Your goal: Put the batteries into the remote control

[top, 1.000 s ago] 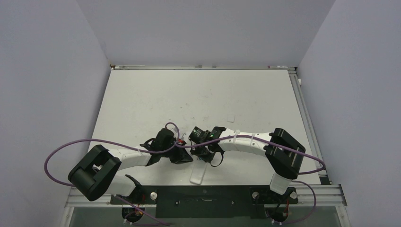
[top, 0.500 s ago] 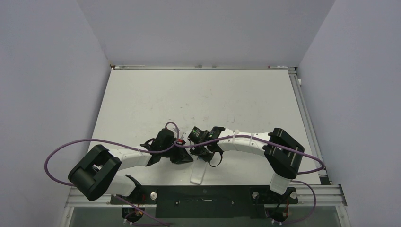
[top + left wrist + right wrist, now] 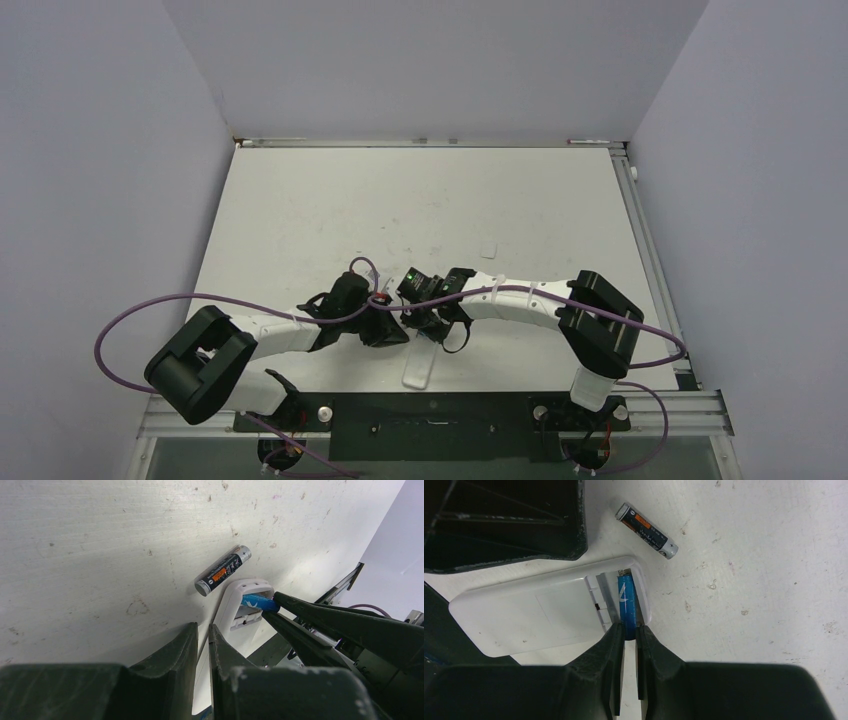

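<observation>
Surface [image 3: 400,200]: scuffed white, carrying the remote control [image 3: 544,612] back-up.
Right gripper [image 3: 626,635]: clamping the blue battery [image 3: 625,597] in its open bay.
Left gripper [image 3: 202,640]: sitting nearly closed alongside.
Dark battery [image 3: 646,530]: lying loose nearby.

bright, even light with soft shadows; the left claw [image 3: 203,628] is blurred up close.
</observation>
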`<state>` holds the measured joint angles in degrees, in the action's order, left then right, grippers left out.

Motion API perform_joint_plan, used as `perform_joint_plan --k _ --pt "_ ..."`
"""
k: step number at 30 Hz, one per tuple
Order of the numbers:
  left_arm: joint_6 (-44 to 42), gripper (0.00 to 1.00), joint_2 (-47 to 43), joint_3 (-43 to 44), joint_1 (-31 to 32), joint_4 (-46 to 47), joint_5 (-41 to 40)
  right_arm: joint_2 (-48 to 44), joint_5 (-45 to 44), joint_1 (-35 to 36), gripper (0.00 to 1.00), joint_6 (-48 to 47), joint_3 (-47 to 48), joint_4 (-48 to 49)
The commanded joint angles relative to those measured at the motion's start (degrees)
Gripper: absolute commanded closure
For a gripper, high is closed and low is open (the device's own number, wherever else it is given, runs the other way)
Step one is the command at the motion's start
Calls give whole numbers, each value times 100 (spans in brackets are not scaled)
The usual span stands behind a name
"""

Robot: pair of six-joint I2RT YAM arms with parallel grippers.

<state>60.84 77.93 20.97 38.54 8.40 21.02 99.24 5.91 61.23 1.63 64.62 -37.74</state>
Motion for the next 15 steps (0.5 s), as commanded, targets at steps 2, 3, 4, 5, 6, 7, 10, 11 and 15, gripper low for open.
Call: perform_joint_plan --k 2,3,4,5,6,7,10,11,15 --pt "-90 89 12 173 91 289 87 77 -279 23 91 215 167 344" --pt "-83 89 16 171 98 293 80 82 -286 24 90 219 168 352" --pt "-77 89 17 163 105 300 84 87 -296 25 90 231 177 363" --pt "-73 89 20 162 109 302 79 87 -302 22 90 238 179 368" --pt "-72 89 27 162 116 314 78 87 -316 22 90 241 171 380" --pt "-72 89 26 157 114 311 83 87 -333 20 91 246 166 385" --pt "-72 89 30 153 113 303 78 80 -353 13 91 258 162 376" --pt "-72 89 29 151 117 302 78 76 -354 16 91 265 150 378" --pt "-72 89 53 168 125 311 78 37 -371 15 91 276 114 388"
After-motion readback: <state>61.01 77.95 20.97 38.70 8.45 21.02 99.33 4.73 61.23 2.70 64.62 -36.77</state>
